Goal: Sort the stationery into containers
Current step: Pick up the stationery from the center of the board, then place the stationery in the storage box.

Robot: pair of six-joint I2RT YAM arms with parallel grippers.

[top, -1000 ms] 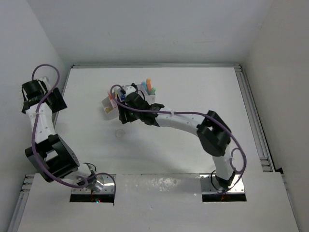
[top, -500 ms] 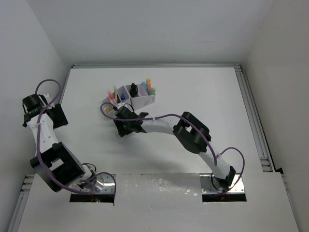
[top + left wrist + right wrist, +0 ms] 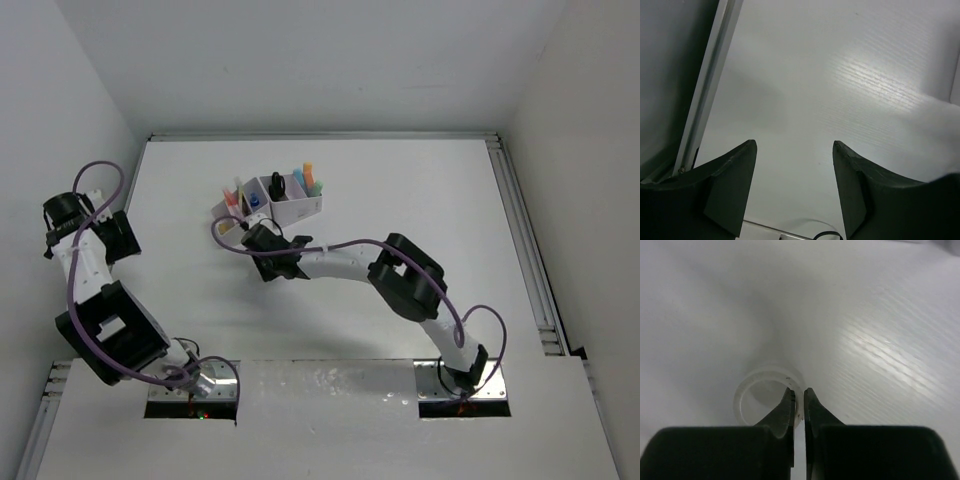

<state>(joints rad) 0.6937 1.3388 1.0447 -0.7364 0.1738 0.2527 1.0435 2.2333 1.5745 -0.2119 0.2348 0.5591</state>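
1. Pinching the wall of the clear tape ring (image 3: pixel 747 395) with the right gripper (image 3: pixel 799 399), one finger inside and one outside (jaws almost meeting).
2. Lying flat on the white table (image 3: pixel 880 315), near the organiser (image 3: pixel 290 210) but apart from it.
3. Holding the left gripper (image 3: pixel 795 185) spread open over bare table, beside the rail (image 3: pixel 705 85).

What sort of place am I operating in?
Probably a lab test cell, not an office: bare white walls box in a white tabletop, a metal rail runs along its right edge, and a white plastic desk organiser sits on it.
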